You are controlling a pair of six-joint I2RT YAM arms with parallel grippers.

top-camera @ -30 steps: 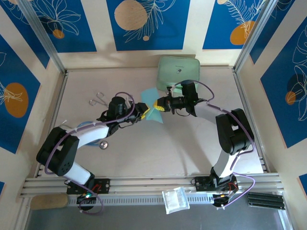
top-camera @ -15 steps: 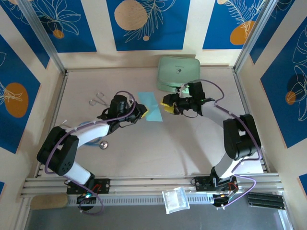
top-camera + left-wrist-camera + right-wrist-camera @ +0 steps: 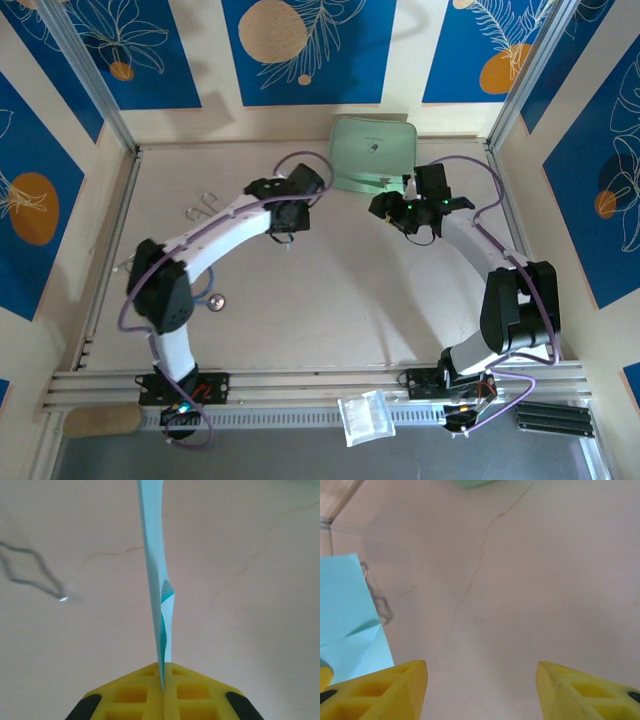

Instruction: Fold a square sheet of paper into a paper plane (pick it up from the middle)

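The square sheet of paper is sky blue and folded flat, and I see it edge-on in the left wrist view, rising from the fingers to the top of the frame. My left gripper is shut on its lower edge, yellow pads pressed together. From above, the left gripper hangs over the table's back middle and hides the sheet. My right gripper is open, with only bare table between its fingers. A corner of the paper shows at the left of the right wrist view. From above, the right gripper sits to the right of the left one.
A mint-green case lies at the back of the table, close behind both grippers. A bent wire clip lies at the left, with a small round metal piece nearer the front. A clear plastic bag rests on the front rail.
The right gripper has let go of the paper, opened and pulled back to the right. The left gripper has shut on the paper and swung it toward the back.
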